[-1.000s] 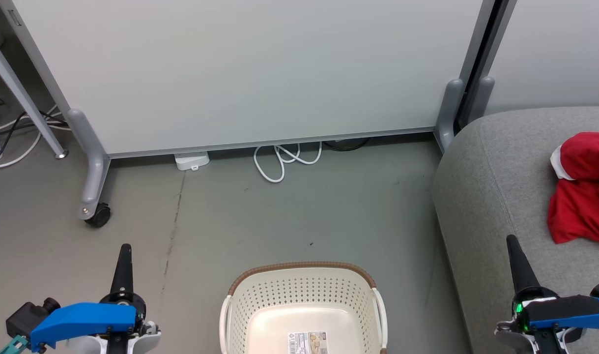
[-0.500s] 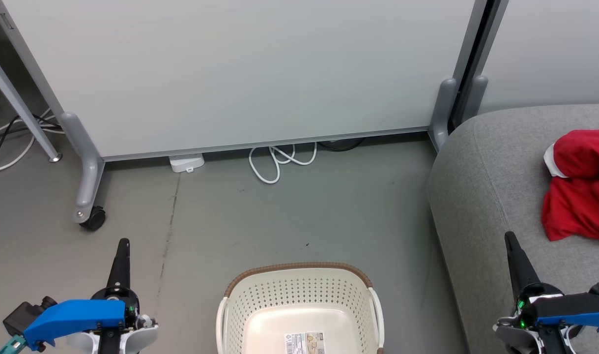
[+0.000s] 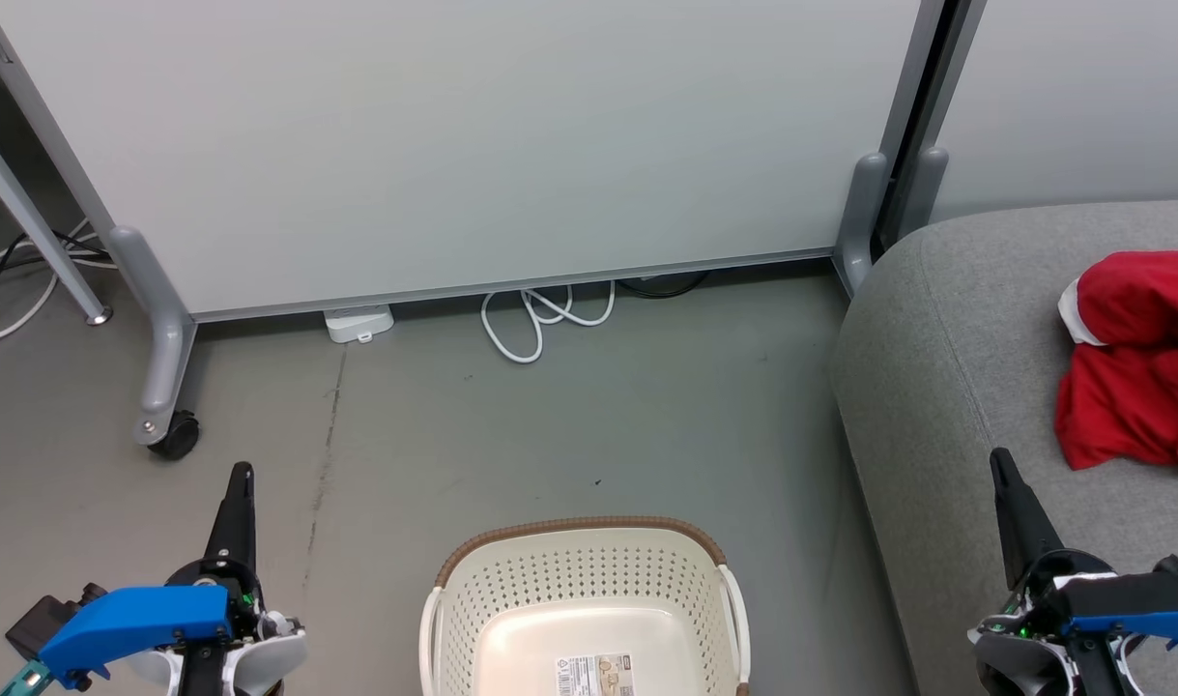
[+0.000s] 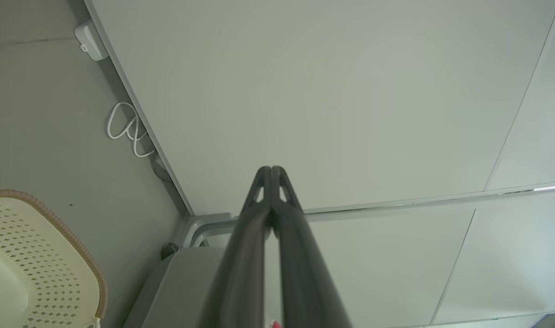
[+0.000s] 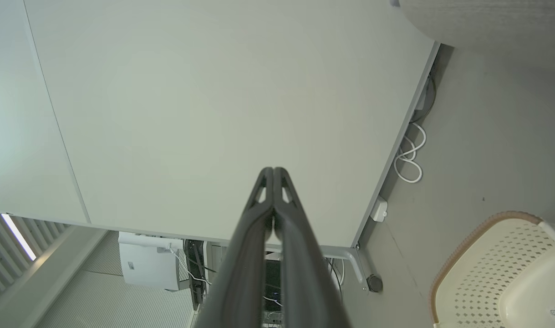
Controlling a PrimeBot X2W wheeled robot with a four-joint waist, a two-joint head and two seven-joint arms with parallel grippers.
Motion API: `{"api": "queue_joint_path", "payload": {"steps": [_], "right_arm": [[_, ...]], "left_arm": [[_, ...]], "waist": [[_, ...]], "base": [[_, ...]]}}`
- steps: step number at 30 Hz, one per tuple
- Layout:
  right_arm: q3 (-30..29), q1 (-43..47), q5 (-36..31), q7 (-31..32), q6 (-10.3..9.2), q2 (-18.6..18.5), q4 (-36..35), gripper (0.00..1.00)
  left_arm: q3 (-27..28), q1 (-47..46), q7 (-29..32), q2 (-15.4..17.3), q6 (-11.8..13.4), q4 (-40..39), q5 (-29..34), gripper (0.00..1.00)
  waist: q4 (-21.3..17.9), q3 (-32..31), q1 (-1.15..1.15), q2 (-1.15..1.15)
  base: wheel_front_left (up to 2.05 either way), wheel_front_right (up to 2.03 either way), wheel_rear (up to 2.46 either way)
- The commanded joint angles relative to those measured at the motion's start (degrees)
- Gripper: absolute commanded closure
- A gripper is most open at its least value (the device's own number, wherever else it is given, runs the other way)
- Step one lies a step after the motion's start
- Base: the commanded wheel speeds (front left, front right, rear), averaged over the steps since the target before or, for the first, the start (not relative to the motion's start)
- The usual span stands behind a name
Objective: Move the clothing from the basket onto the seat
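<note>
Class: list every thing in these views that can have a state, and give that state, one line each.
basket, upright on the floor, no clothing in the part that shows
clothing, crumpled in a heap on the sofa
sofa, bearing the clothing
left gripper, shut, holding nothing
right gripper, shut, holding nothing
white cable, looped loosely on the floor
</note>
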Motion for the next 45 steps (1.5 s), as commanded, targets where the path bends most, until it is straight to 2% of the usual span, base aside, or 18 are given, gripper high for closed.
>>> {"api": "queue_joint_path", "payload": {"steps": [1,17,45], "right_arm": [[-0.01,-0.99,1.32,0.38,0.04,-0.37,-0.35,1.0],[-0.01,-1.36,7.63,2.0,0.04,-0.39,-0.36,1.0],[0.0,-1.26,7.5,2.0,0.04,-0.39,-0.35,1.0]], "left_arm": [[0.42,-1.1,0.41,0.01,-0.57,-0.46,-1.23,1.0],[1.06,-1.41,2.02,-0.18,-0.6,-0.78,-7.58,1.0],[1.04,-1.29,2.02,-0.16,-0.61,-0.76,-7.47,1.0]], "waist": [[-0.08,-0.01,0.0,0.0],[-0.92,-0.11,0.0,0.0],[-0.94,-0.11,0.0,0.0]], "base": [[0.0,0.0,0.0],[0.0,0.0,0.0],[0.0,0.0,0.0]]}}
